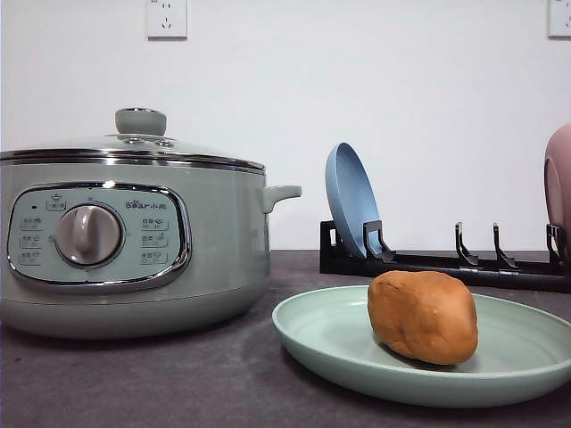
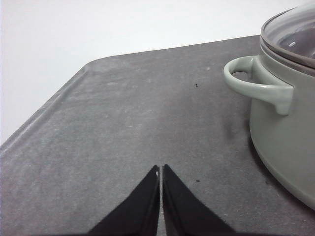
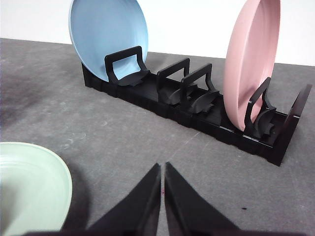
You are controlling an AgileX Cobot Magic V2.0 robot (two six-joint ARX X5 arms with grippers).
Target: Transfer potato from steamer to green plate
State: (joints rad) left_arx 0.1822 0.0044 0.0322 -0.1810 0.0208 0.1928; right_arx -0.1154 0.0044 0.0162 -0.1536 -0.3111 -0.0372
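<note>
The orange-brown potato (image 1: 423, 316) lies on the pale green plate (image 1: 330, 352) at the front right of the table. The sage-green steamer (image 1: 134, 241) stands to the left with its glass lid on; its side handle (image 2: 258, 84) and lid rim appear in the left wrist view. My left gripper (image 2: 161, 169) is shut with nothing in it, low over bare table beside the steamer. My right gripper (image 3: 162, 167) is shut and empty, above the table between the green plate's rim (image 3: 49, 172) and the rack.
A black dish rack (image 3: 197, 105) stands behind the green plate, holding a blue plate (image 3: 108, 37) and a pink plate (image 3: 251, 64) upright. The table's rounded corner (image 2: 93, 64) lies beyond the left gripper. A white wall backs the table.
</note>
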